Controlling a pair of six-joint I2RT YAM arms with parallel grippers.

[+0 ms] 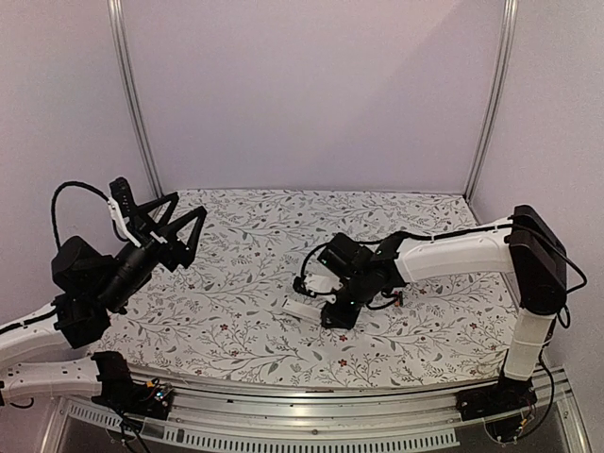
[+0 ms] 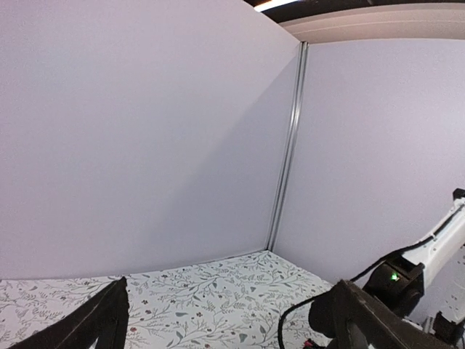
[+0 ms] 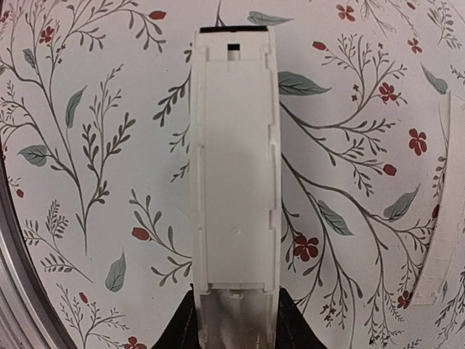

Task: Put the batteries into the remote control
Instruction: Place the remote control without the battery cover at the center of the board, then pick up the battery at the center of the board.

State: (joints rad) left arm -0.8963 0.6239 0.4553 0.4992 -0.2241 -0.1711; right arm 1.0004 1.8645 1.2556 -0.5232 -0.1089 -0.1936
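My right gripper (image 3: pixel 236 329) is shut on the near end of the remote control (image 3: pixel 236 160), a long white bar. The remote lies flat on the flowered cloth with its open back toward the wrist camera. From above, the right gripper (image 1: pixel 326 304) is low at the table's middle, and the remote control (image 1: pixel 302 309) sticks out to its left. My left gripper (image 1: pixel 185 223) is raised over the table's left side, open and empty. Its dark fingers (image 2: pixel 98 323) frame the wall corner. I cannot make out the batteries; a small dark and reddish shape (image 1: pixel 394 300) lies by the right forearm.
A thin plain-white cover strip (image 3: pixel 445 218) lies on the flowered cloth (image 1: pixel 245 330) just right of the remote. Lilac walls with metal posts (image 1: pixel 132 94) close the back and sides. The right arm (image 1: pixel 453 253) stretches low across the right half.
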